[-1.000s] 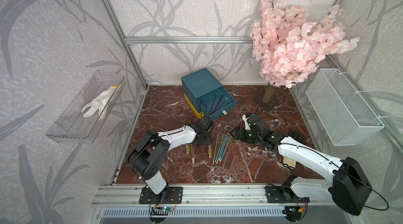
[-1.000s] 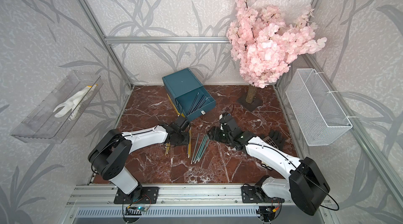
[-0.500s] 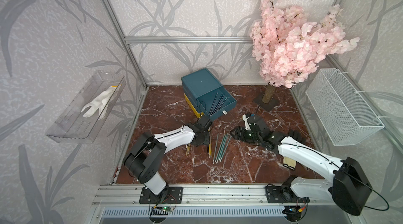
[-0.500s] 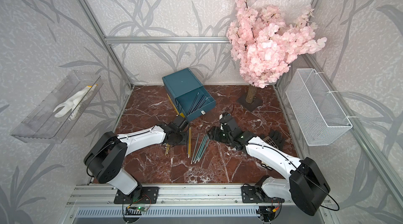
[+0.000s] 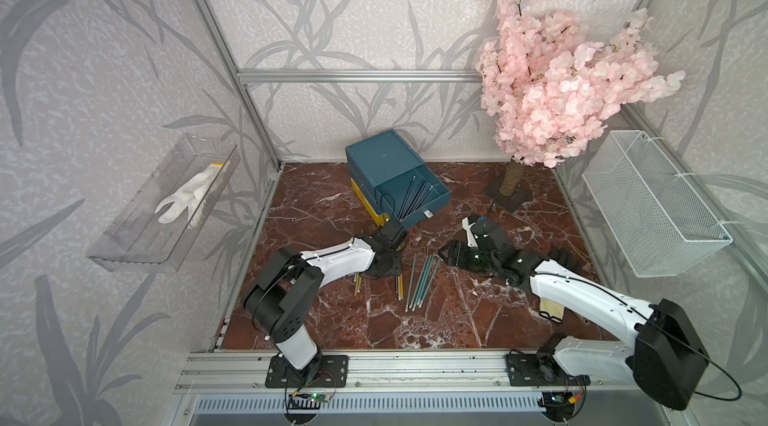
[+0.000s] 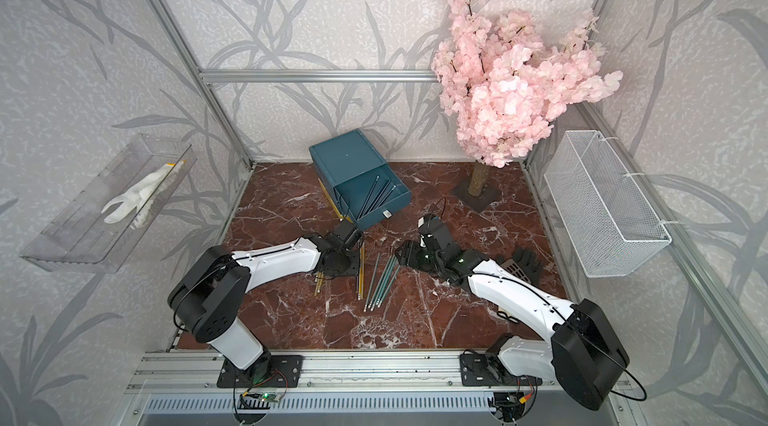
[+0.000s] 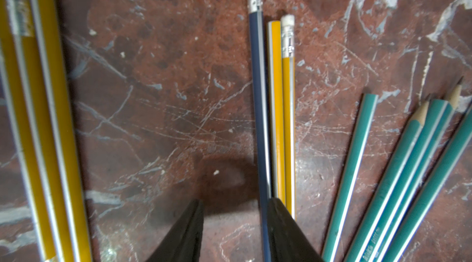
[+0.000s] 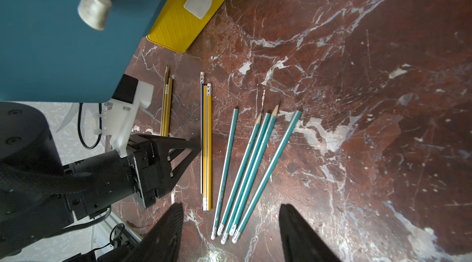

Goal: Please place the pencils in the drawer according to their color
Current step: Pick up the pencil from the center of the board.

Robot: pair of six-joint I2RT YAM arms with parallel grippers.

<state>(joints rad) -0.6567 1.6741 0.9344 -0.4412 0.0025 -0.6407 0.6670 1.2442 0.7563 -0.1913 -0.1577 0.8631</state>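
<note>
Left claw (image 7: 236, 204) sits low on the surface (image 7: 153, 94), half-open, with the navy pencil (image 7: 258, 110) between its jaws. That pencil lies tight against two yellow pencils (image 7: 282, 120), so the claw looks set to single out the dark one. To the right, five teal pencils (image 8: 251, 168) fan out. The right claw (image 8: 232, 207) hovers over them, wide and empty. Behind, the drawer (image 5: 382, 158) has its top teal tier (image 5: 417, 218) pulled out, with dark pencils (image 5: 417, 195) inside.
</note>
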